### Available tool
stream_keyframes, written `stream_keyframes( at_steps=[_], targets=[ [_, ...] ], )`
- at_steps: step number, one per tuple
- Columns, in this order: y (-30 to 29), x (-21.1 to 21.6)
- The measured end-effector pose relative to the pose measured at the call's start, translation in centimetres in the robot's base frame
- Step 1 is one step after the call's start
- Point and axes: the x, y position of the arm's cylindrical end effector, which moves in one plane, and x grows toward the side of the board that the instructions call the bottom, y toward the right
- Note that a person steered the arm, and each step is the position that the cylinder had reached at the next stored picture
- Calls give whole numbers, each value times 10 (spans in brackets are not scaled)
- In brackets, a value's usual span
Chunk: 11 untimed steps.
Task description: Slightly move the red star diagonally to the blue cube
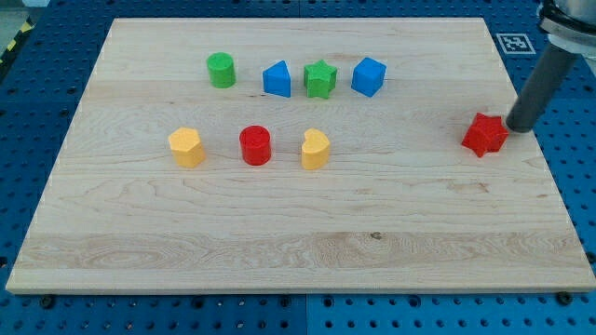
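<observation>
The red star (484, 135) lies near the board's right edge. My tip (517, 127) stands just right of it, touching or almost touching its right side. The blue cube (369, 76) sits up and to the left of the star, at the right end of a top row. The rod leans in from the view's top right corner.
The top row also holds a green cylinder (221, 70), a blue triangular block (277, 79) and a green star (319, 79). A lower row holds a yellow block (186, 147), a red cylinder (254, 145) and a yellow heart-like block (316, 149). The wooden board (298, 251) lies on a blue perforated table.
</observation>
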Motion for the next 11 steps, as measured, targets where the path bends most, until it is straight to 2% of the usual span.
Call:
stream_keyframes(
  at_steps=[1, 3, 6, 10, 11],
  targets=[
    [0, 24],
    [-34, 19],
    [-35, -7],
    [-59, -3],
    [-60, 13]
  ],
)
